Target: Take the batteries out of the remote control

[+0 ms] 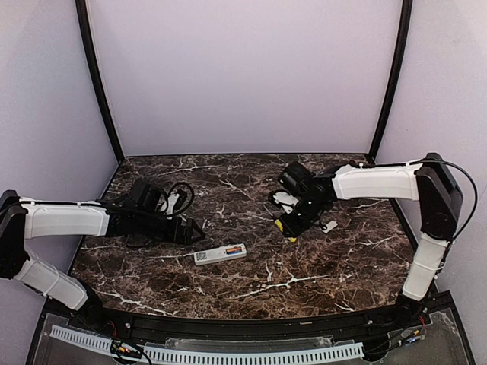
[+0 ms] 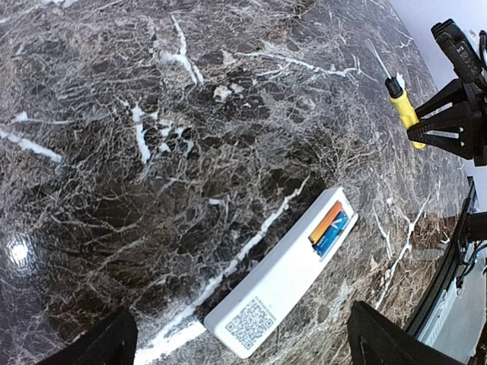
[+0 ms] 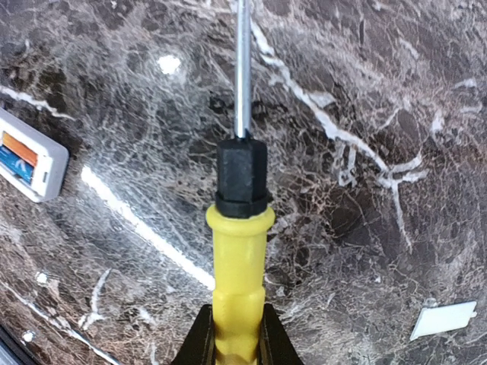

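The white remote control (image 1: 220, 254) lies flat on the dark marble table, its battery bay open. The blue and orange batteries (image 1: 233, 250) sit inside at its right end. In the left wrist view the remote (image 2: 281, 281) lies between my spread fingers, code mark near me, batteries (image 2: 329, 228) at the far end. My left gripper (image 1: 194, 230) is open and empty, just up-left of the remote. My right gripper (image 1: 293, 223) is shut on a yellow screwdriver (image 3: 240, 251), held above the table right of the remote (image 3: 30, 163).
A small flat white lid (image 1: 329, 226) lies on the table by the right gripper, and shows at lower right in the right wrist view (image 3: 444, 319). Black cables (image 1: 179, 196) loop behind the left arm. Walls and black posts enclose the table.
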